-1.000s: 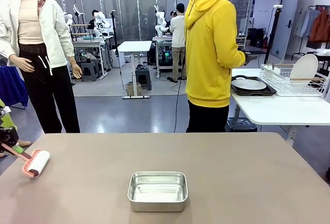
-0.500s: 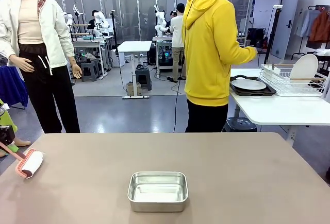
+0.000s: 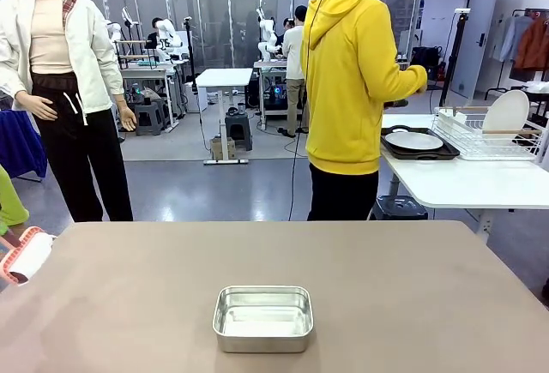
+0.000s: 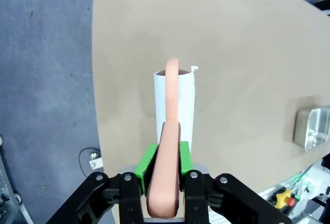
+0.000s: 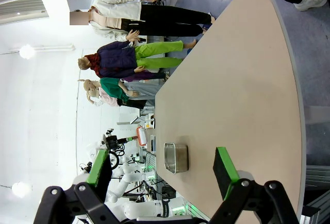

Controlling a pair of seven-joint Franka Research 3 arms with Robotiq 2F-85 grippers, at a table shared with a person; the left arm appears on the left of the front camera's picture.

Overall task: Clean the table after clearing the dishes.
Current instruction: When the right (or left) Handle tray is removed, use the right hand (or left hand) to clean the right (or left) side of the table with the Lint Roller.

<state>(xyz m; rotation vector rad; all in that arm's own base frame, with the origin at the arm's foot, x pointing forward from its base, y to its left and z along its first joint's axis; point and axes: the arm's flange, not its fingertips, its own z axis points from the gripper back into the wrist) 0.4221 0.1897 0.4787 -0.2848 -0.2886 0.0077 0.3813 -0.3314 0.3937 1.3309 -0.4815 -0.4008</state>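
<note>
Table (image 3: 386,287): 1 pan (image 3: 262,317), 1 roller (image 4: 174,105).

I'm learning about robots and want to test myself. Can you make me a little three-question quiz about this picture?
1. True or false: the left pincer is shut on the handle of the lint roller.
2. Where does the steel pan sit?
A. On the brown table
B. On the white side table
C. In the person's hands
3. Fill in: the right pincer is ____ and holds nothing.

Key: 1 true. 2 A. 3 open.
</note>
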